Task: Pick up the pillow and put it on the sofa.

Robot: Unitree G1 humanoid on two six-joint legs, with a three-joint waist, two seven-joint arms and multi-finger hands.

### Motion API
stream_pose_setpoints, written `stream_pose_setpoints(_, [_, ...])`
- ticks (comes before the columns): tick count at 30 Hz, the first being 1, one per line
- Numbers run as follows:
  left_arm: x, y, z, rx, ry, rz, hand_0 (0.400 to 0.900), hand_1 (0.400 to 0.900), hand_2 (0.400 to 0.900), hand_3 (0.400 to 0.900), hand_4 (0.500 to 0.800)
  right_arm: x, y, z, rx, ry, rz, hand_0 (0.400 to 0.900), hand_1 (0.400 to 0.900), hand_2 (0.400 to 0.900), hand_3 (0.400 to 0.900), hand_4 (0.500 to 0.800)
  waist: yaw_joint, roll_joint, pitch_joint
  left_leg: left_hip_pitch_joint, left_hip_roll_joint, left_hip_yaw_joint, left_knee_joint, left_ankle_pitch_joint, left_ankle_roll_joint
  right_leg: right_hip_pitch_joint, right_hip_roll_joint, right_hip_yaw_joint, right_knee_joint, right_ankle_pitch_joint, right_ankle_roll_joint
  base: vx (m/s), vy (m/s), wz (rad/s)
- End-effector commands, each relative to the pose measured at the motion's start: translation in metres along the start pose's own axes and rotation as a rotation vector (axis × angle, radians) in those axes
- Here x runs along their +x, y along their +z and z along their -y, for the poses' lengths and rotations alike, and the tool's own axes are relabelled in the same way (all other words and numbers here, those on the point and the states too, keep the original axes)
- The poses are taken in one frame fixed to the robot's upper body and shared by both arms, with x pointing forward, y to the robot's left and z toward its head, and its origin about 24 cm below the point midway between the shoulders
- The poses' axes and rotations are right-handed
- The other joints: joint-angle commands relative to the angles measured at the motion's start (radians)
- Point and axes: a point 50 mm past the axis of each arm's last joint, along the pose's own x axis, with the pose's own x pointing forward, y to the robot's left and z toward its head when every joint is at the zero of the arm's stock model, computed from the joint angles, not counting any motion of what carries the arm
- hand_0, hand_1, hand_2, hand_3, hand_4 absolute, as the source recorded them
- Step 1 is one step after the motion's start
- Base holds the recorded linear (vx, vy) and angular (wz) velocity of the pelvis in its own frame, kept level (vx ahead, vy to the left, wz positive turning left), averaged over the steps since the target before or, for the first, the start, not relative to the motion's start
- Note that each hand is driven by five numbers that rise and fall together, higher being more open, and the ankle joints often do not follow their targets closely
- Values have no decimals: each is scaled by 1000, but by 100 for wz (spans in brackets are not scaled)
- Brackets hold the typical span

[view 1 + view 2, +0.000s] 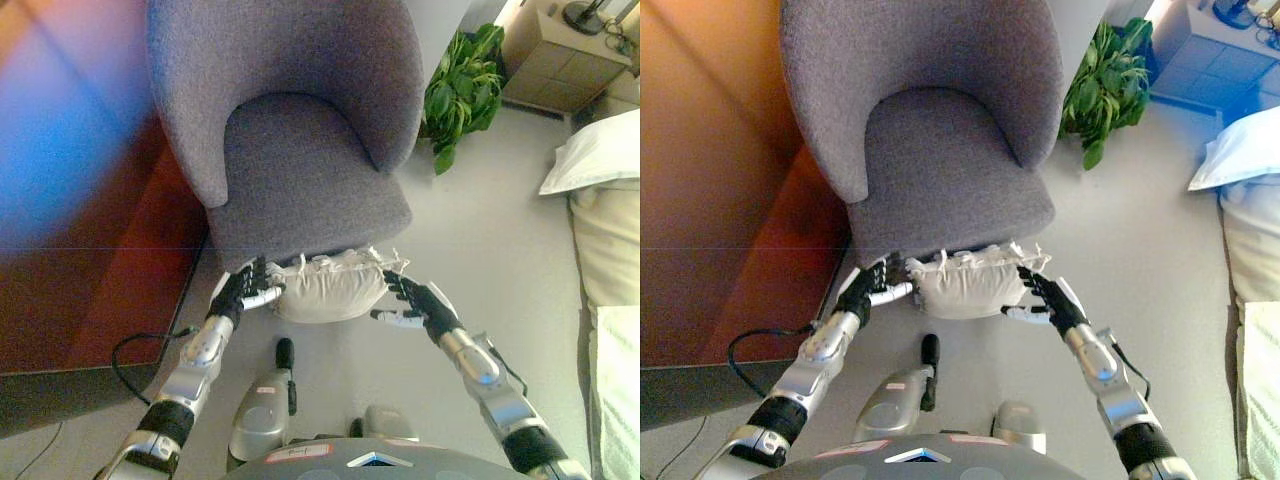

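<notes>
A cream pillow with a frilled edge is just in front of the grey armchair's seat edge, below it. My left hand is at the pillow's left end and my right hand at its right end. The fingers of both hands are straight and spread near the pillow. The pillow is between the two hands. The chair's seat is bare. The same scene shows in the right eye view, with the pillow between the hands.
A green potted plant stands right of the chair. A bed with a white pillow runs along the right edge, with a wooden nightstand behind it. A reddish wooden panel lines the left side.
</notes>
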Motion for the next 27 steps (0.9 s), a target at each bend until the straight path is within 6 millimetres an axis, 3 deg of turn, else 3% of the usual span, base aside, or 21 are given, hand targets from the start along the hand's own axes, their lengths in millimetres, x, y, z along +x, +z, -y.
stream_pose_setpoints(1, [-5,18,0,-43,11,126,900,900,900,900,800,7,36,17,-34,-42,179,900,900,900,900,800,-13,43,-20,-4,28,-39,-14,-4,-6,13,88,-94,19,225,-29,399,119,26])
stream_pose_setpoints(4, [-2,19,3,-40,-6,128,900,900,900,900,800,5,38,19,-46,-46,185,900,900,900,900,800,-45,66,2,74,23,-73,-54,-17,-16,-75,98,-111,-52,138,-58,347,2,33])
stream_pose_setpoints(6, [-1,20,6,-39,-23,130,900,900,900,900,800,4,39,24,-58,-69,188,900,900,900,900,800,-61,80,12,114,34,-103,-69,-40,-42,-106,59,-129,-211,79,-74,348,-146,39])
stream_pose_setpoints(8, [1,21,8,-38,-29,131,900,900,900,900,800,4,39,29,-82,-93,185,900,900,900,900,800,-67,76,14,137,41,-131,-70,-72,-72,-115,2,-117,-443,117,-66,339,-280,36])
stream_pose_setpoints(9, [2,23,7,-31,-28,138,900,900,900,900,800,3,41,33,-97,-115,194,900,900,900,900,800,-72,71,21,150,48,-154,-69,-95,-97,-128,-45,-108,-610,188,-45,394,-349,55])
stream_pose_setpoints(10, [0,23,5,-34,-26,141,900,900,900,900,800,1,41,35,-117,-125,189,900,900,900,900,800,-78,69,24,183,58,-170,-84,-111,-110,-133,-79,-86,-668,263,-18,528,-413,76])
stream_pose_setpoints(11, [-2,23,3,-26,-22,144,900,900,900,900,800,-2,40,38,-167,-136,179,900,900,900,900,800,-78,54,15,212,75,-182,-88,-137,-130,-125,-87,-80,-698,277,3,389,-267,58])
stream_pose_setpoints(14, [0,26,5,-28,-22,152,900,900,900,900,800,0,43,43,-250,-152,181,900,900,900,900,800,-81,40,30,204,103,-187,-85,-135,-149,-130,-77,-90,-664,291,-1,177,-287,63])
stream_pose_setpoints(18, [10,46,17,-76,-38,211,900,900,900,900,800,3,44,67,-462,-226,129,900,900,900,900,800,-95,53,73,122,171,-240,2,-138,-180,-145,-61,-172,-566,232,-33,47,-328,104])
stream_pose_setpoints(19, [12,52,19,-77,-34,235,900,900,900,900,800,4,45,73,-544,-243,118,900,900,900,900,800,-99,55,84,87,181,-232,19,-130,-181,-142,-59,-197,-568,224,-37,-46,-262,101])
stream_pose_setpoints(22, [16,68,19,-107,-3,293,900,900,900,900,800,7,52,89,-673,-311,109,900,900,900,900,800,-111,63,117,-1,208,-138,40,-87,-186,-163,-65,-247,-565,217,-42,-101,-123,54])
stream_pose_setpoints(27, [17,72,11,-102,77,320,900,900,900,900,800,16,64,96,-873,-331,122,900,900,900,900,800,-102,72,147,-69,200,-118,65,-95,-182,-282,-63,-216,-500,213,-45,-65,-7,-11])
